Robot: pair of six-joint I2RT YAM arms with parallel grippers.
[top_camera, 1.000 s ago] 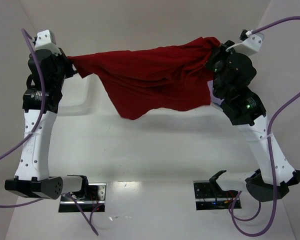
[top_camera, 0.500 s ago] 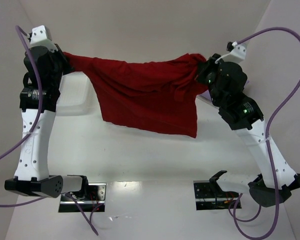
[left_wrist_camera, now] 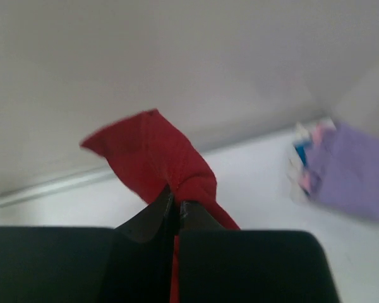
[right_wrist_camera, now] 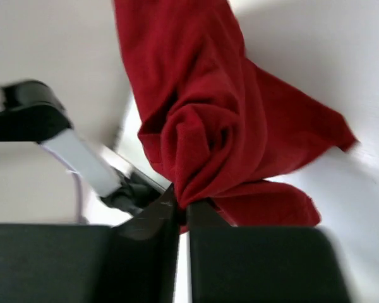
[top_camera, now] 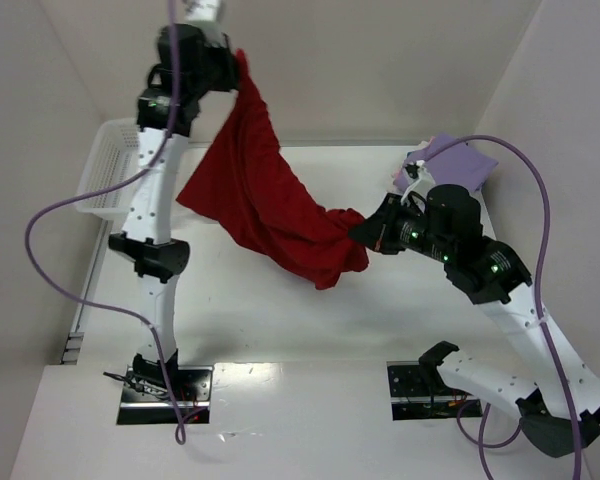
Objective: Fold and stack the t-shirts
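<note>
Top external view has my dark red t-shirt [top_camera: 270,210] strung slantwise in the air between my two grippers, a crumpled, twisted band with a loose lobe sagging above the table [top_camera: 280,320]. My left gripper [top_camera: 235,62], raised high at the far left, is clamped on one bunched end. My right gripper [top_camera: 368,235], well up over mid-table, pinches the other end tight. Beyond my right arm, a lavender folded t-shirt [top_camera: 462,160] lies at the far right, with pink and blue shirt edges [left_wrist_camera: 303,161] beside it. A white mesh basket [top_camera: 100,175] sits far left, partly hidden by my left arm.
</note>
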